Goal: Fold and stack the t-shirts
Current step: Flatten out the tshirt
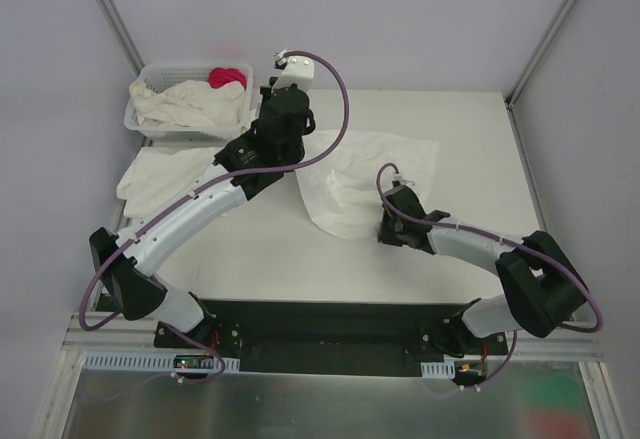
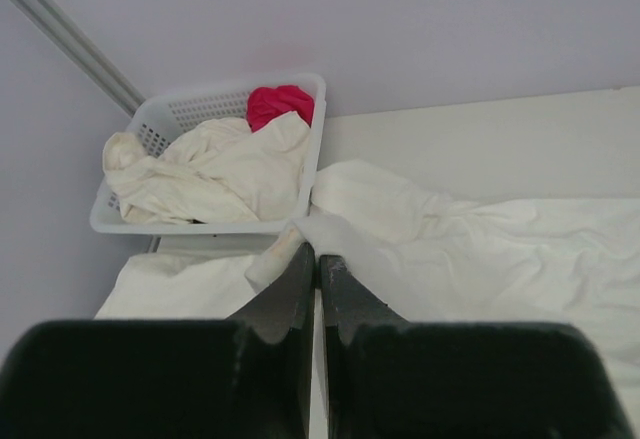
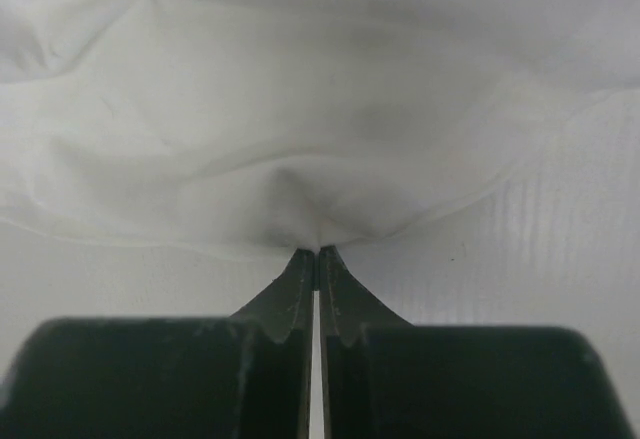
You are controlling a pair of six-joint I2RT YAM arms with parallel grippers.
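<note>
The white table (image 1: 300, 249) is being covered in its middle by a spread t-shirt (image 1: 385, 169), which is lying rumpled. A second t-shirt (image 1: 160, 174) is lying flat at the left, on the near side of the lattice basket (image 1: 140, 124), in which crumpled t-shirts (image 1: 195, 107) and a red cloth (image 1: 228, 76) are being held. The left edge of the spread t-shirt is being pinched by the left gripper (image 2: 315, 251), its jaws pressed together on the fabric beside the basket corner. The near edge is being pinched by the right gripper (image 3: 318, 251), with its jaws likewise pressed tight on the cloth.
</note>
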